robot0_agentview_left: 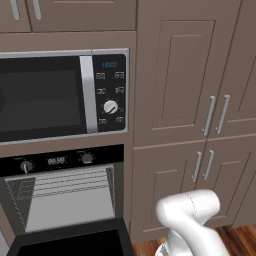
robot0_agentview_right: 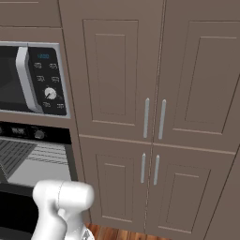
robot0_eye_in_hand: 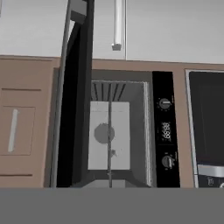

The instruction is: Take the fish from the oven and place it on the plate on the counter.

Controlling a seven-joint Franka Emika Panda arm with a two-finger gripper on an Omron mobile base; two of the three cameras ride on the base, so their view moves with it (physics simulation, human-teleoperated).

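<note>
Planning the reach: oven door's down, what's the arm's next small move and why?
Probably ease the hand straight toward the open oven. Its door is already down, the hand view looks squarely into the cavity, and a small speck by the wire rack may be the fish, too small to confirm.

You see the built-in black oven with its glass door dropped open; its cavity is pale grey, crossed by thin silver wire racks. Its control strip is black with two dark knobs and a white-digit display. Above the oven, the black-and-silver microwave shows a white dial and blue digits. Right of the oven, the panelled cabinet doors are taupe brown with silver bar handles. Below them, the floor is reddish wood grain.
</note>
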